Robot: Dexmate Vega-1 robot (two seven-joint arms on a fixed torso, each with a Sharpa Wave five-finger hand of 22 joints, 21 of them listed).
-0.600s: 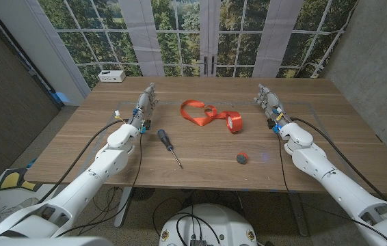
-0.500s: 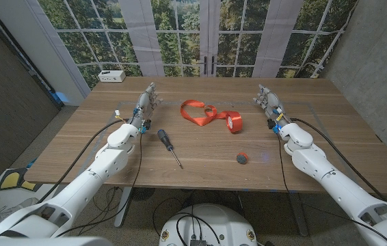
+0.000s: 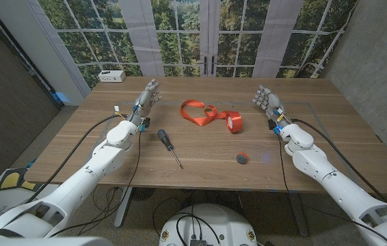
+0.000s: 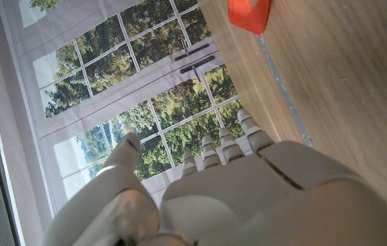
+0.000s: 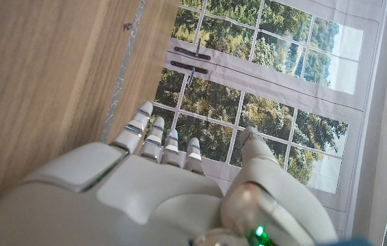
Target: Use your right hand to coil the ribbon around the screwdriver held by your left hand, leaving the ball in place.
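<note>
The head view looks down from above the near edge over the whole wooden table (image 3: 200,147) toward the far windows (image 3: 207,27). Each wrist view sits close behind its own hand, facing those same windows along the tabletop, turned sideways.

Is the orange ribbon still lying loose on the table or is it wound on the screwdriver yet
Loose. The ribbon lies in open loops on the table, apart from the screwdriver, which lies by itself.

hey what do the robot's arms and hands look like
Both arms are glossy white, rounded shells with black cables running alongside. The left hand and right hand are pale grey, with segmented fingers; small coloured connectors sit at the wrists, and a green light glows by the right wrist.
</note>
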